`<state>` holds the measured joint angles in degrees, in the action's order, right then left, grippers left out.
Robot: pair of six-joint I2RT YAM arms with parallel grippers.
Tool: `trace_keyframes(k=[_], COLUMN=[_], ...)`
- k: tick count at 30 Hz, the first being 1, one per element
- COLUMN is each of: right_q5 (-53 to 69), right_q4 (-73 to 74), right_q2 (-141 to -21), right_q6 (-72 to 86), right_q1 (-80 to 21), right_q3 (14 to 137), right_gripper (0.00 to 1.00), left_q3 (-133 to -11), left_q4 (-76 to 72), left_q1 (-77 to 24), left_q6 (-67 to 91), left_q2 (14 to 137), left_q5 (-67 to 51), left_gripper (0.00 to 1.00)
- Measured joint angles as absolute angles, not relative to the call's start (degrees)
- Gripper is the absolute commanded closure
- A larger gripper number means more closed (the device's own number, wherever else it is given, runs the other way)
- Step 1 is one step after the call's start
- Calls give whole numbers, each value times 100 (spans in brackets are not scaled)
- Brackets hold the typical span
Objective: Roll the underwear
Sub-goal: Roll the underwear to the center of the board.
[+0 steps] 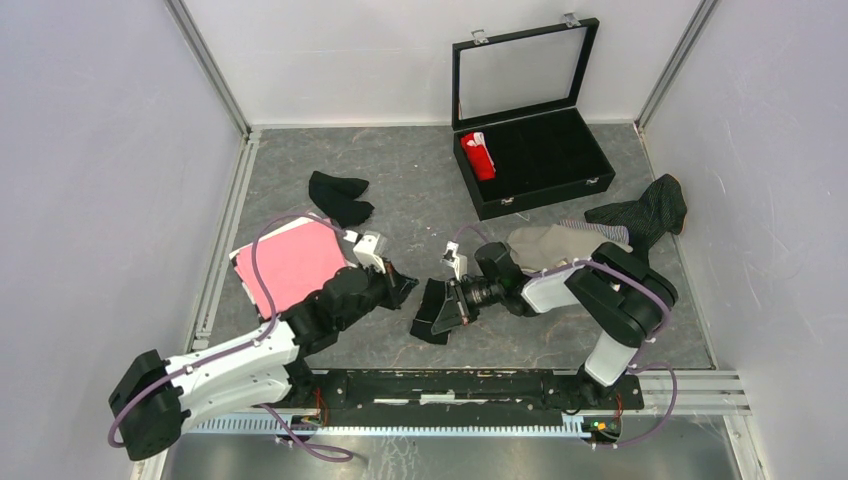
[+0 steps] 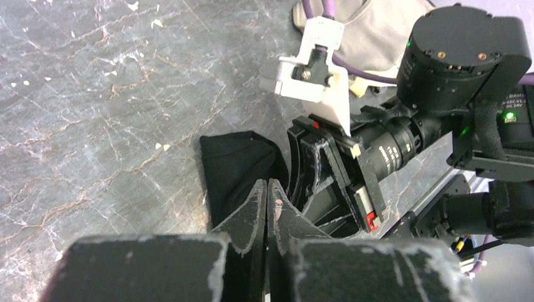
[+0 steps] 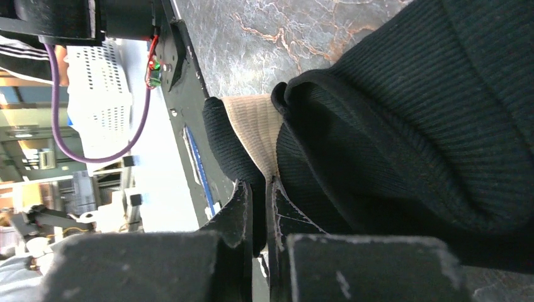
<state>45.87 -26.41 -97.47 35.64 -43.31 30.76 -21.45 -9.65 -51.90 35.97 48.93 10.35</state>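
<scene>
A black underwear [image 1: 428, 322] lies crumpled on the grey table between my two grippers. My right gripper [image 1: 448, 308] reaches in from the right and is shut on its edge. In the right wrist view the fingers [image 3: 259, 182] pinch the ribbed black cloth [image 3: 390, 113], and a beige lining patch [image 3: 252, 126] shows just beyond the tips. My left gripper [image 1: 403, 287] is shut in the air, above and to the left of the cloth. In the left wrist view its tips [image 2: 267, 184] meet with nothing visible between them, just over the black cloth [image 2: 233, 167].
Pink underwear [image 1: 290, 262] lies under the left arm, another black piece [image 1: 338, 197] behind it. Beige [image 1: 555, 245] and dark pinstriped [image 1: 650, 212] pieces lie at the right. The open black case [image 1: 545, 195] at the back holds a red roll [image 1: 478, 155].
</scene>
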Motion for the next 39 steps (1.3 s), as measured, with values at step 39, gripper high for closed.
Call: trace_keyframes(k=[39], right_q5=[4882], right_q4=[-1938], right_q2=[-10407], right_q6=[3273], right_q1=[-3638], right_q3=[3728], right_gripper=[68], left_q3=[-1992], left_q4=[-1739], left_q1=[-5371], left_q6=[3544], left_q2=[6923], left_q5=[-285], left_gripper=[98])
